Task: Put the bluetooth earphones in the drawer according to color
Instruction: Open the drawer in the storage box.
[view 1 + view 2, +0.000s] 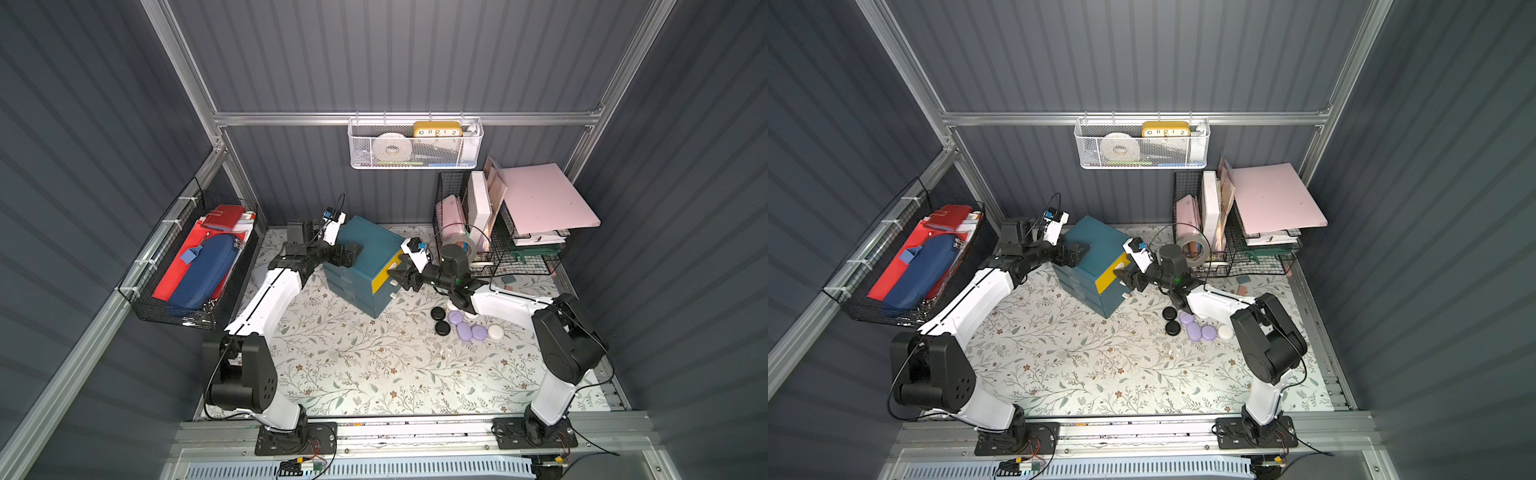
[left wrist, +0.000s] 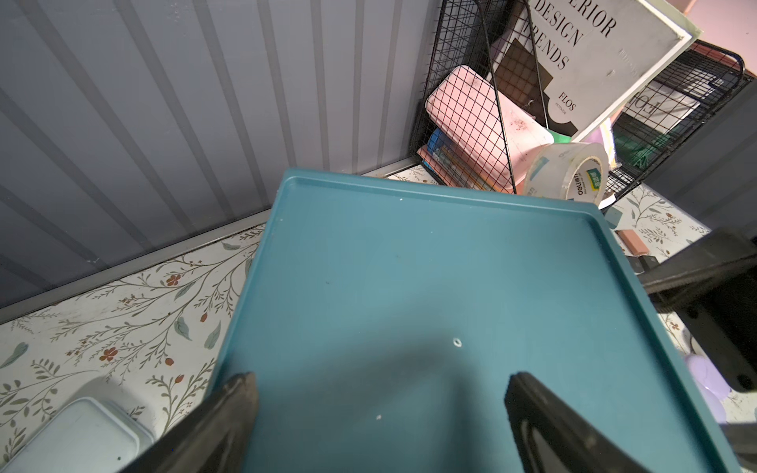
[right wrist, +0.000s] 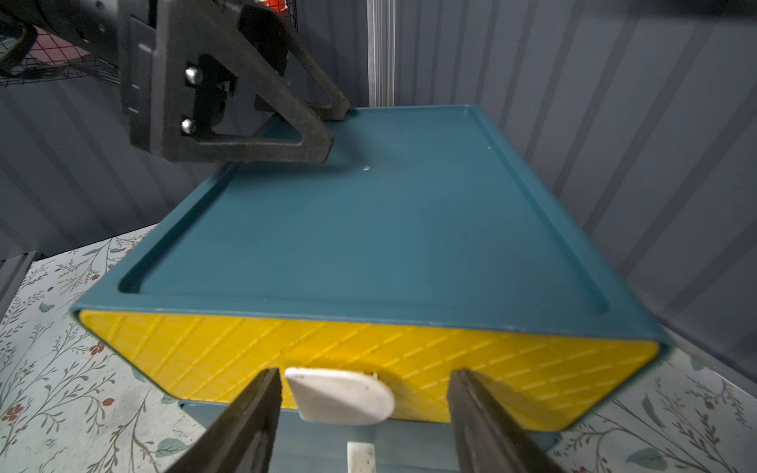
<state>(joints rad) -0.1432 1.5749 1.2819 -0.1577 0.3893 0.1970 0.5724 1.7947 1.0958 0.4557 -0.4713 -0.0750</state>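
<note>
Nearest, right of centre in both top views, the earphones [image 1: 464,328] huddle on the flowered counter [image 1: 353,374]. Two are black, three lavender and one plainly white (more white peeks from under my right arm). Beyond them stands the teal cabinet [image 1: 368,253], with the yellow drawer [image 3: 368,348] topmost and the teal drawers [image 1: 385,299] beneath, all fronts flush. Only the right wrist view shows my right claw [image 3: 364,379] spread astride the white handle [image 3: 340,395], one finger just beside it and the other apart. My left claw [image 2: 381,381], also spread, sits over the cabinet's top. Open counter fills the lower frame. The wire rack [image 1: 441,195] crowds the upper right.
</note>
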